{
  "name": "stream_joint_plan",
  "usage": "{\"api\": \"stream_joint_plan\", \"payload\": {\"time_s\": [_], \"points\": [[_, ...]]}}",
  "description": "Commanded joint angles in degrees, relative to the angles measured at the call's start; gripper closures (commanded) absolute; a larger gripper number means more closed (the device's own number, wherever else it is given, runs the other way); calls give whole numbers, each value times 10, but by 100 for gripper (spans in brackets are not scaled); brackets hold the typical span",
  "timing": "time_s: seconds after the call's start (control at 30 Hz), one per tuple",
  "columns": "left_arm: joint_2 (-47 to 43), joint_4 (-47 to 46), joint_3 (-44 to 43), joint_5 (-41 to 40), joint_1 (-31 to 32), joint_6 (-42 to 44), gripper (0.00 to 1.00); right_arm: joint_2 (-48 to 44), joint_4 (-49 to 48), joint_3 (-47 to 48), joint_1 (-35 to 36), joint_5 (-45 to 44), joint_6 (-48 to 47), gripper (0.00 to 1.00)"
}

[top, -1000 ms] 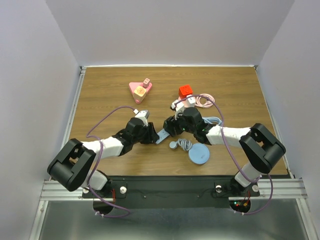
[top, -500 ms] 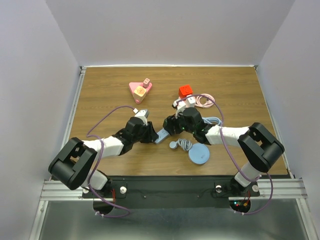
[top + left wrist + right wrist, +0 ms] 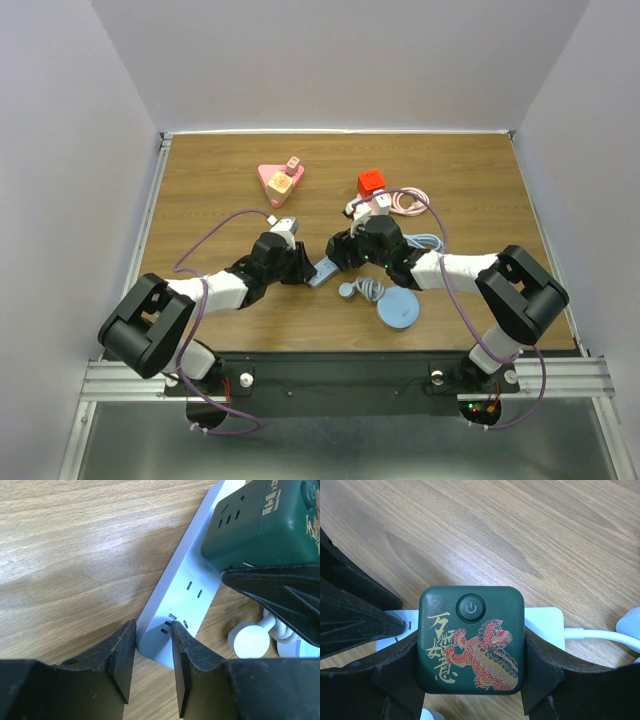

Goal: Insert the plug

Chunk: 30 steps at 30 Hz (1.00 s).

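From above: both arms meet mid-surface over the pale power strip, the left coming in from 9 o'clock, the right from 3. Off the strip's 5 o'clock lie a grey round plug and a blue disc. A pink triangular block sits away at 11 and a red cube at 1, neither in play.

Left wrist now: the left jaws stand at a narrow gap astride the near corner of the power strip, one finger along its side edge, the other finger over the top face by a socket. Whether they pinch it or only pin it down, I cannot tell. Up at 1 o'clock the green plug cube sits over the strip's far end, with what looks like a bare prong glinting beneath it, so I'd judge it not fully home.

Right wrist: the right jaws are clamped on the green plug cube from 9 and 3, its power button at 12, white strip peeking out either side.

To finish well: press straight down, cube square to the strip, no rocking. The left arm should hold the strip flat so it can't skate or tip. Release only once the cube sits flush.
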<state>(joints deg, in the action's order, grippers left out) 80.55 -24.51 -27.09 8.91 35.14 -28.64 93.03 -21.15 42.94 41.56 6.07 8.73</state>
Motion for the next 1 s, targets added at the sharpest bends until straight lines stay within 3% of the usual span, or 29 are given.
{"api": "stream_joint_plan", "payload": {"time_s": [0.0,0.27,0.77,0.97], "points": [[34,34,-9,-6,1,18,59,23,74,-30,11,9,-12,100],[40,29,-5,-1,1,14,59,31,81,-24,20,-87,23,100],[47,27,-9,3,1,15,60,75,63,-34,81,-108,61,100],[46,27,-5,5,1,17,60,40,63,-75,83,-124,68,100]]}}
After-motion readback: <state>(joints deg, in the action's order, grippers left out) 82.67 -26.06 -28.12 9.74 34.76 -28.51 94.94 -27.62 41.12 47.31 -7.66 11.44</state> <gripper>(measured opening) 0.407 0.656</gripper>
